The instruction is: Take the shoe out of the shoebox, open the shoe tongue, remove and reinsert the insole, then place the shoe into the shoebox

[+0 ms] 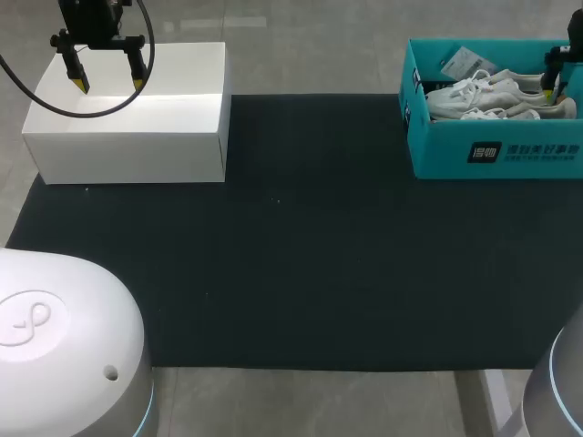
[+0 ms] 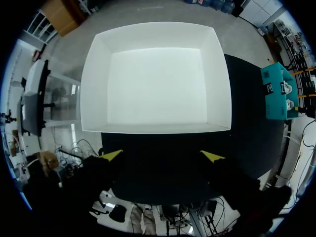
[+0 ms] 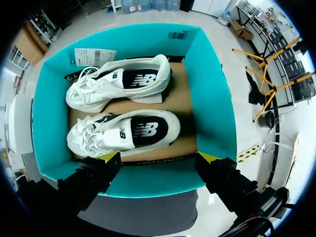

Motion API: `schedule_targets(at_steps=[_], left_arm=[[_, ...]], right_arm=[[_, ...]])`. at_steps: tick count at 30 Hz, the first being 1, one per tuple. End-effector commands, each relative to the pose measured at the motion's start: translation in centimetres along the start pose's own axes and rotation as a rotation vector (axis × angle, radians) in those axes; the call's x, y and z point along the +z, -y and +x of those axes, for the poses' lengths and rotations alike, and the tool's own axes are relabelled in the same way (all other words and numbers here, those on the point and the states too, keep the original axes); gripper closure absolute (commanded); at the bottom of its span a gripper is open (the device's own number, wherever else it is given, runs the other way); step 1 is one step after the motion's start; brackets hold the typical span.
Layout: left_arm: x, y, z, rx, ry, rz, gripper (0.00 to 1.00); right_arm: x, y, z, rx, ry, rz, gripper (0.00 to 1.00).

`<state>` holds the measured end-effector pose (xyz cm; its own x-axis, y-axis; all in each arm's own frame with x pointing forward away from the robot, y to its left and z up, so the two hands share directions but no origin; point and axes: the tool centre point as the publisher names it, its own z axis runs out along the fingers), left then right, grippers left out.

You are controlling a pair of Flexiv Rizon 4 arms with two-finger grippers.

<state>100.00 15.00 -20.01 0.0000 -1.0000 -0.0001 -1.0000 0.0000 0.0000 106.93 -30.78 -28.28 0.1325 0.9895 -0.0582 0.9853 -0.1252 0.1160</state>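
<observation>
Plainly, the task is at its very start. Both white shoes sit inside the teal shoebox (image 1: 496, 150), at the upper right of the head view, and we judge that no step has been done yet. We count two shoes, side by side on the box's brown floor, openings up and dark insoles showing. The near shoe (image 3: 123, 132) lies just ahead of our right gripper (image 3: 159, 157), and the far shoe (image 3: 121, 81) lies beyond it. One paper tag (image 3: 94, 55) lies by the far wall.

Our right gripper hangs over the shoebox's near wall, its fingers spread wide and holding nothing. All of the work is left: lifting one shoe out, opening its tongue, pulling the insole and putting it back, then returning the shoe.

Our left gripper (image 1: 109, 85) hangs at the upper left of the head view over one white box (image 1: 127, 137). Its fingers are likewise wide apart with nothing between them. So there are two boxes, well apart, at the far corners of one dark table top.
</observation>
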Motion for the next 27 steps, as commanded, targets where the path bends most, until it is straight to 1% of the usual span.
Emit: schedule_targets(at_steps=[1, 6, 8, 10, 12, 18, 24, 25, 27], left_arm=[[0.0, 0.0, 0.0, 0.0, 0.0, 0.0, 0.0], [0.0, 0.0, 0.0, 0.0, 0.0, 0.0, 0.0], [0.0, 0.0, 0.0, 0.0, 0.0, 0.0, 0.0], [0.0, 0.0, 0.0, 0.0, 0.0, 0.0, 0.0], [0.0, 0.0, 0.0, 0.0, 0.0, 0.0, 0.0], [0.0, 0.0, 0.0, 0.0, 0.0, 0.0, 0.0], [0.0, 0.0, 0.0, 0.0, 0.0, 0.0, 0.0], [0.0, 0.0, 0.0, 0.0, 0.0, 0.0, 0.0], [0.0, 0.0, 0.0, 0.0, 0.0, 0.0, 0.0]], right_arm=[[1.9, -1.7, -0.1, -0.022, 0.008, 0.023, 0.0], [3.1, -2.8, -0.9, -0.06, -0.002, 0.034, 0.0], [3.4, -3.1, -1.2, -0.057, -0.005, 0.037, 0.0], [4.0, -3.4, -1.6, -0.039, 0.018, 0.044, 0.0], [4.6, -3.5, -2.0, -0.018, 0.009, 0.054, 0.0], [6.3, -3.5, -2.2, -0.012, 0.023, 0.071, 0.0], [7.2, -3.4, -2.1, -0.009, 0.023, 0.07, 0.0], [7.5, -3.3, -2.1, -0.011, 0.028, 0.07, 0.15], [7.7, -3.3, -2.1, -0.014, 0.036, 0.07, 0.32]])
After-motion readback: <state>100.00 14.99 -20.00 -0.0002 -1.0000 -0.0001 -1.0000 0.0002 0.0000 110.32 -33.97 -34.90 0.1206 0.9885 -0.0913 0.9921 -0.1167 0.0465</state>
